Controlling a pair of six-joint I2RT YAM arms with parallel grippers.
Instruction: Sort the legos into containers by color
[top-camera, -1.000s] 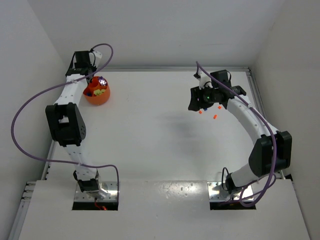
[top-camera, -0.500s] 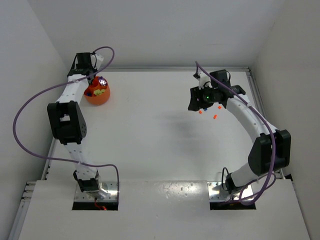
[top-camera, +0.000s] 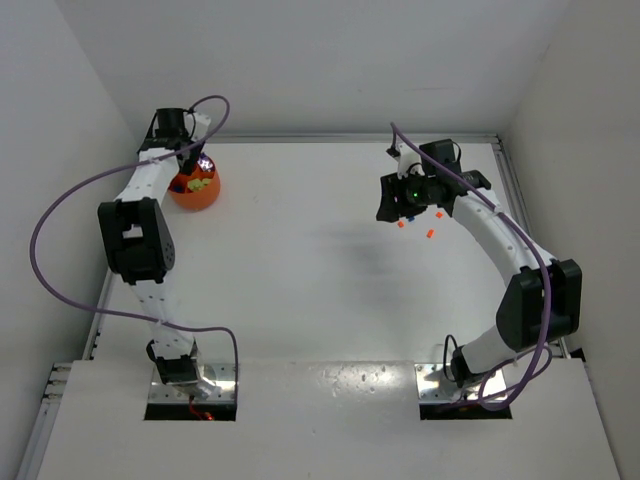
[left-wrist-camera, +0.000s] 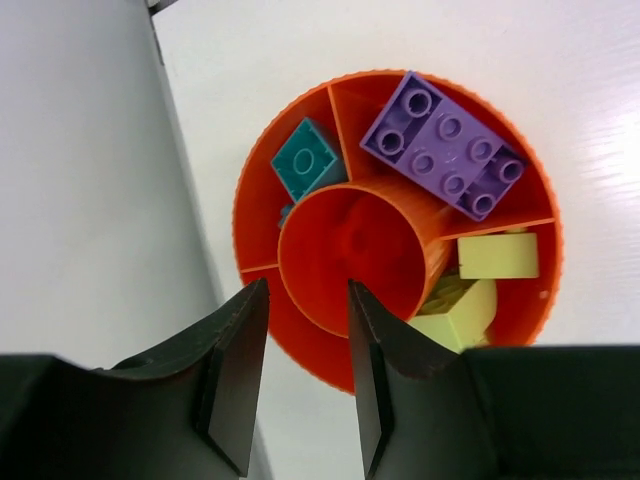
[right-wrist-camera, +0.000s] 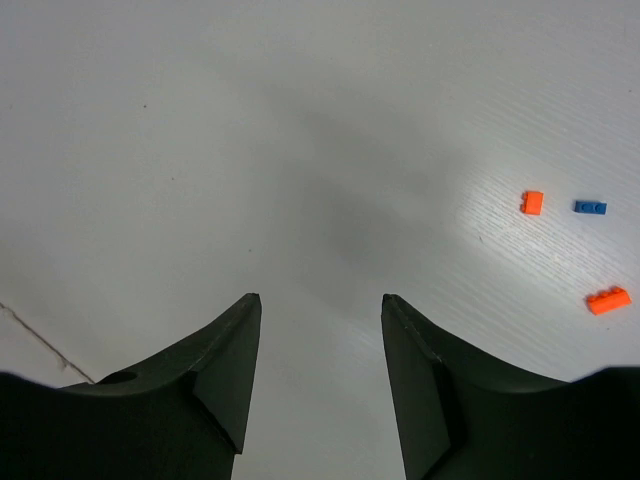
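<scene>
the bowl (top-camera: 193, 187), round and orange, sits at the far left corner of the table (top-camera: 300, 300), right by the wall. the left gripper (left-wrist-camera: 305, 290) hangs straight over the bowl, its jaws apart with nothing between them, and the bowl's middle cup shows through the gap. around that cup the bowl is split into compartments. a purple brick (left-wrist-camera: 445, 150) lies flat in one. a teal brick (left-wrist-camera: 308, 160) sits in the next one, on the wall side. yellow-green bricks (left-wrist-camera: 497, 255) fill the one on the purple brick's other side.

far to the right of the bowl, well across the table, the right gripper (right-wrist-camera: 320, 300) hovers above bare tabletop, jaws wide and empty. four loose bricks lie on the table close to it, all well apart from the bowl: an orange brick (right-wrist-camera: 532, 202), a blue brick (right-wrist-camera: 590, 207) just beside it, and two more orange bricks (right-wrist-camera: 608, 300) a little apart from those two.
</scene>
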